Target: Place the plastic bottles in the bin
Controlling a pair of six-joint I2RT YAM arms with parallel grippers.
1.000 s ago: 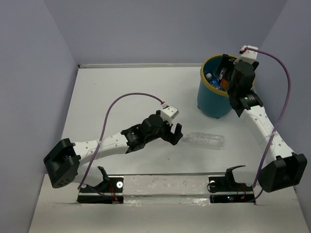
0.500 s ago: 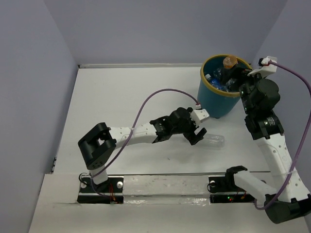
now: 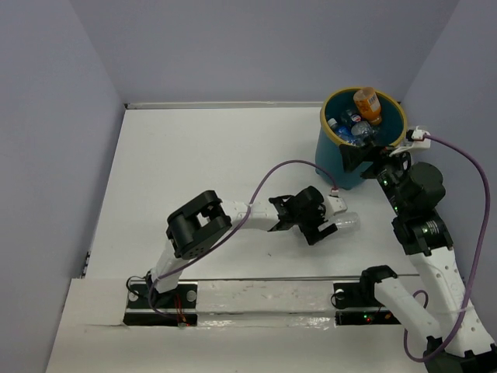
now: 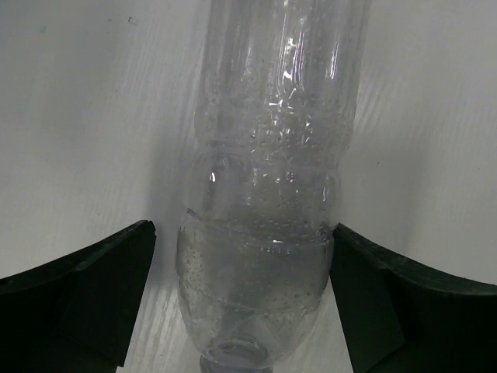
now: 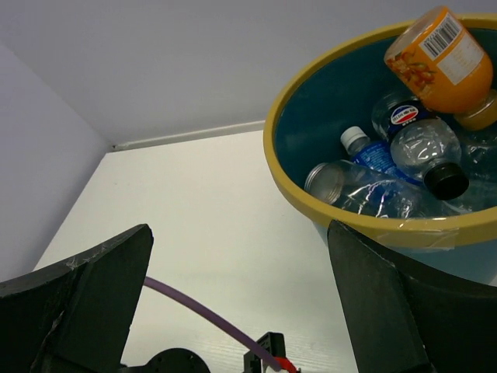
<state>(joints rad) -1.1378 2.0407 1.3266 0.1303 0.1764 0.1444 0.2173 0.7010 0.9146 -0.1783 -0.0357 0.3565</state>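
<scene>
Top view: we see the left arm stretched right across the table point(image 3: 194, 155), with the left pincer point(image 3: 328, 224) at the near end of the long clear bottle point(image 3: 349, 222). That bottle lies flat on the table, just in front of the bin point(image 3: 332, 159) and outside it. The bin stands at the far right and holds the orange bottle point(image 3: 368, 105), which leans on the far rim, plus several smaller bottles below it. The right pincer point(image 3: 365, 155) hangs against the bin's near wall, by the rim. A purple cable point(image 3: 283, 167) loops over the left arm.

Left wrist view: we have the clear bottle running straight away from the camera, cap end nearest, lying between the two dark fingers point(image 4: 85, 303). The jaws are released and straddle it. There is a gap on the left side; on the right the finger looks to be at the bottle's wall, and we cannot tell whether it touches.

Right wrist view: the right pincer is released, jaws wide, nothing between them. Past them we see the bin's yellow rim; inside are the orange bottle tilted at the top, a blue-labelled bottle point(image 5: 379, 155) and clear ones, one with a black cap point(image 5: 445, 180).
</scene>
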